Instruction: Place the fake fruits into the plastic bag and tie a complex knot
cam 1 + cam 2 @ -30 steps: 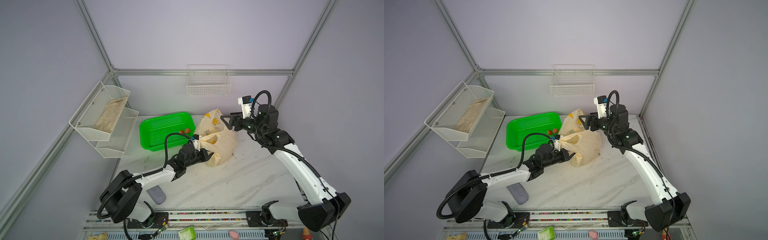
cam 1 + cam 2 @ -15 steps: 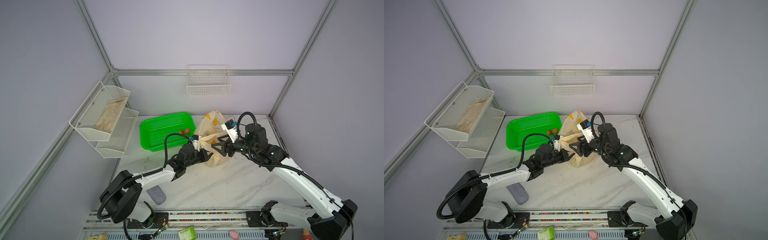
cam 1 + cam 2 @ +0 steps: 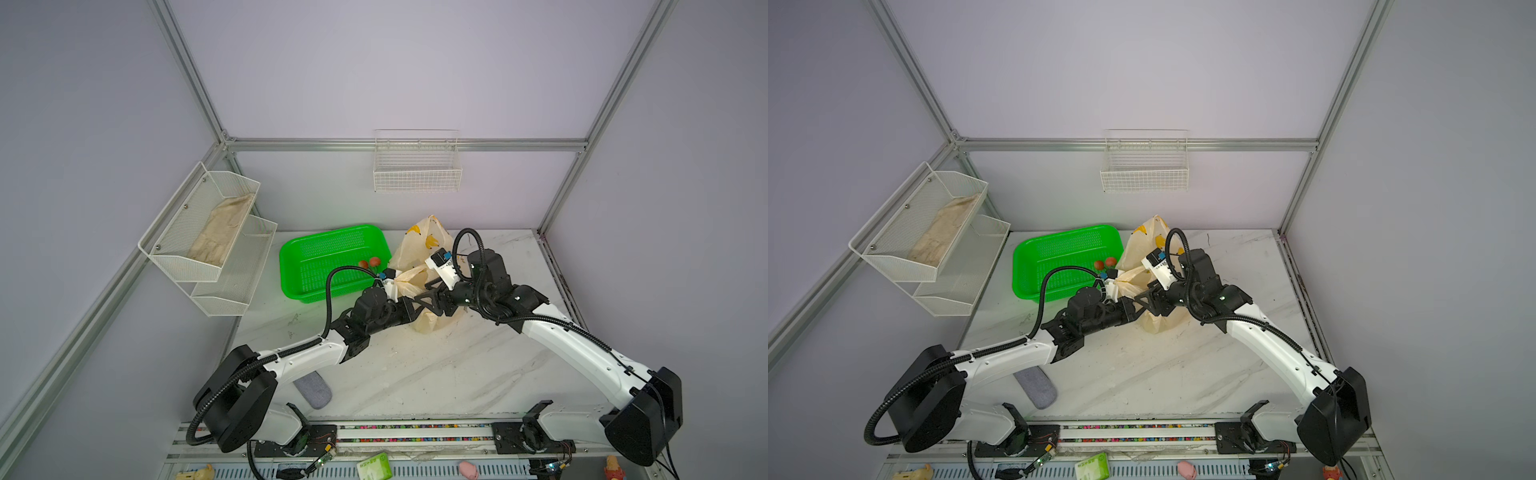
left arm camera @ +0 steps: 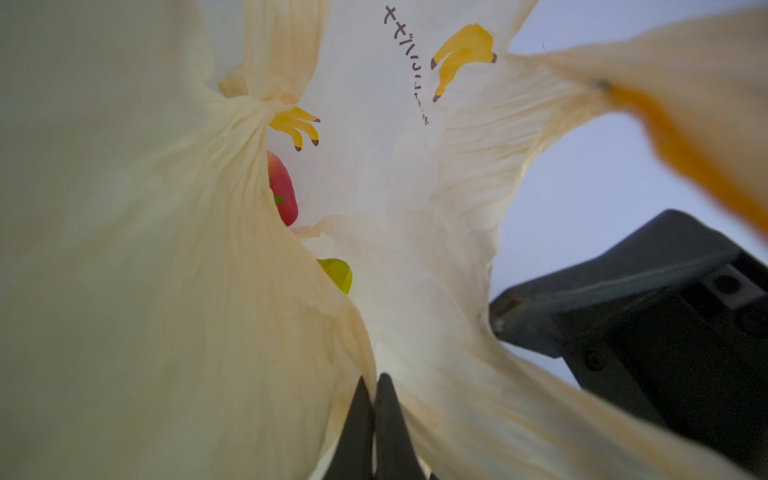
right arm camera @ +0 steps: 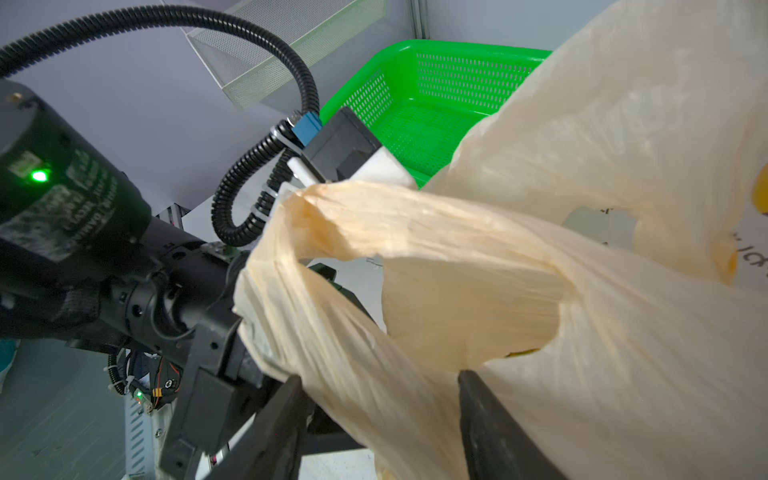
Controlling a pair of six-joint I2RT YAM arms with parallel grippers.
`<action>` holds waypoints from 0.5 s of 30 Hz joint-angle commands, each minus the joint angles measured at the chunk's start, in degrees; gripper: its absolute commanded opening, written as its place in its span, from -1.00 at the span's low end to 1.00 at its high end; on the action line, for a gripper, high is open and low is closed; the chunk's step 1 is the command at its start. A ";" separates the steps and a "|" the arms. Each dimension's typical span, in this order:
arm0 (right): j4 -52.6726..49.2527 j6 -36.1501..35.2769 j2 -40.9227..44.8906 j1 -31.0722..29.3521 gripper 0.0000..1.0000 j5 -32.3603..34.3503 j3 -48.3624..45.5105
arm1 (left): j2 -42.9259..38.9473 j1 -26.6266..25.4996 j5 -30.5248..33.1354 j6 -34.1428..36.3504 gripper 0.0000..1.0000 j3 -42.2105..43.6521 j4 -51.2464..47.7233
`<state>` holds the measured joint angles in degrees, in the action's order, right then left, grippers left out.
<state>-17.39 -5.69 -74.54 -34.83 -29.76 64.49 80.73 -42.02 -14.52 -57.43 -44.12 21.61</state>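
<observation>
The plastic bag (image 3: 422,249) stands on the table beside the green basket, cream with yellow banana prints. My left gripper (image 4: 376,384) is shut on a pinch of the bag's film near its mouth. In the left wrist view a red strawberry (image 4: 283,189) and a green-yellow fruit (image 4: 338,274) lie inside the bag. My right gripper (image 5: 380,376) is open, with a twisted handle strand of the bag (image 5: 374,316) running between its fingers. In both top views the two grippers meet nose to nose at the bag's near side (image 3: 1140,305). Two red cherries (image 3: 370,262) lie in the basket.
The green perforated basket (image 3: 320,253) sits left of the bag. A white wire rack (image 3: 208,232) holding a cloth hangs on the left wall, and a wire basket (image 3: 417,166) on the back wall. A grey pad (image 3: 313,388) lies near the left arm's base.
My right arm came down from behind the bag to its near side, up against the left gripper, and its jaws narrowed around the handle. The left arm held still.
</observation>
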 commanded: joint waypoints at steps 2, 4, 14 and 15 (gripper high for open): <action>1.89 -2.75 -0.80 -0.28 -0.07 -1.22 -0.37 | -1.82 0.18 0.72 1.53 -1.00 -3.63 1.86; 2.72 -2.77 -0.78 -0.24 -0.24 -1.77 -0.50 | -1.89 0.19 0.74 1.45 -1.00 -3.46 1.95; 5.37 1.84 3.74 1.14 -0.95 5.71 -1.80 | -3.90 0.40 4.01 -0.52 -0.97 0.59 3.16; 5.83 3.54 4.47 2.45 -0.98 6.34 -2.14 | -4.52 0.49 4.79 -0.88 -0.95 1.65 3.65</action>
<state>-13.93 -4.91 -73.25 -34.46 -28.49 63.31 79.57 -42.00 -12.40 -57.74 -44.03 21.39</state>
